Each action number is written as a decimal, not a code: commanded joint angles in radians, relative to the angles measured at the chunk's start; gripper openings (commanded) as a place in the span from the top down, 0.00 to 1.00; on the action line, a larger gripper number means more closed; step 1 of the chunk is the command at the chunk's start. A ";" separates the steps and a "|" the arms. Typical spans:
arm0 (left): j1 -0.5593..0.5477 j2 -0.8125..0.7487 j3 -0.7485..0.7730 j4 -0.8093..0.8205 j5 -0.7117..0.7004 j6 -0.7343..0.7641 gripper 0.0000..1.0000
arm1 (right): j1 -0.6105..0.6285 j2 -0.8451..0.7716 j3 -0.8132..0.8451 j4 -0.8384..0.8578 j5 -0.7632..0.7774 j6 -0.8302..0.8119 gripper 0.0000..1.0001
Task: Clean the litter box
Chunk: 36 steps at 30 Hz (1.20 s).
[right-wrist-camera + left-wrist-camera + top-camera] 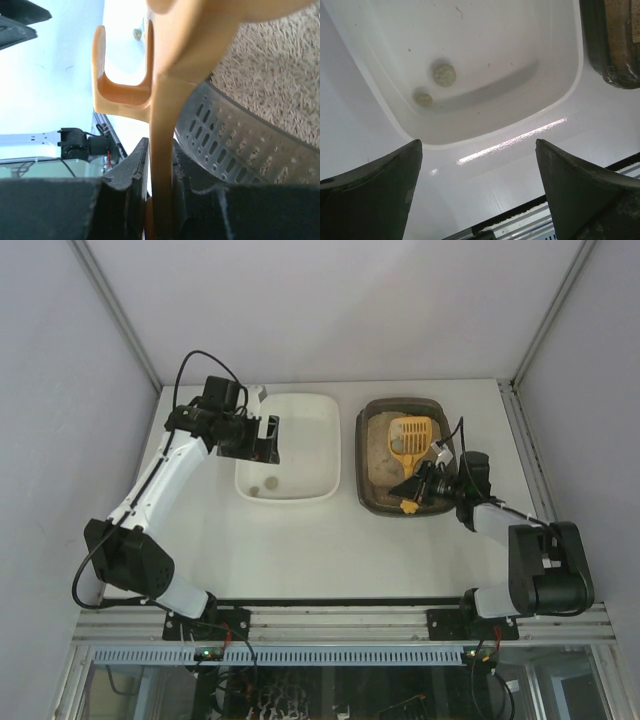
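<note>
A: Where is the litter box (368, 465) sitting?
B: On the counter (300, 540), just right of the white tub (322, 430). The right gripper (418, 486) is pinching the handle of the yellow scoop (412, 436) between closed jaws.
A: And the left gripper (267, 440)?
B: Hanging over the tub, jaws spread wide, empty. I'd be sifting slowly, keeping the scoop level so nothing is spilling

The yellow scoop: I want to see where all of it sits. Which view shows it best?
Top external: the whole yellow scoop shows, lying over the litter box, its handle in the right gripper. Right wrist shows only the handle, clamped between the jaws. Left wrist shows none of it.
</note>
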<state>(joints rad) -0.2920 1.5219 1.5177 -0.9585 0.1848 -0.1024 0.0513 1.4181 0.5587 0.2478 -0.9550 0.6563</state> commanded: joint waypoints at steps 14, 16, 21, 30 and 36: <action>-0.004 -0.175 -0.136 -0.097 -0.378 0.102 0.04 | 0.123 0.088 -0.261 1.248 0.076 0.302 1.00; -0.004 -0.199 -0.171 -0.095 -0.395 0.087 0.06 | 0.123 0.091 -0.256 1.248 0.086 0.304 1.00; -0.004 -0.240 -0.237 -0.067 -0.395 0.069 0.06 | 0.105 0.110 -0.217 1.251 0.108 0.380 1.00; -0.004 -0.226 -0.245 -0.064 -0.351 0.072 0.07 | 0.087 0.232 -0.090 1.254 0.062 0.779 1.00; -0.004 -0.237 -0.263 -0.056 -0.338 0.072 0.08 | 0.126 0.212 -0.077 1.253 0.006 0.878 1.00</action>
<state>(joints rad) -0.2924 1.3125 1.2823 -1.0344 -0.1722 -0.0242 0.1555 1.6531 0.4496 1.4311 -0.8959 1.3998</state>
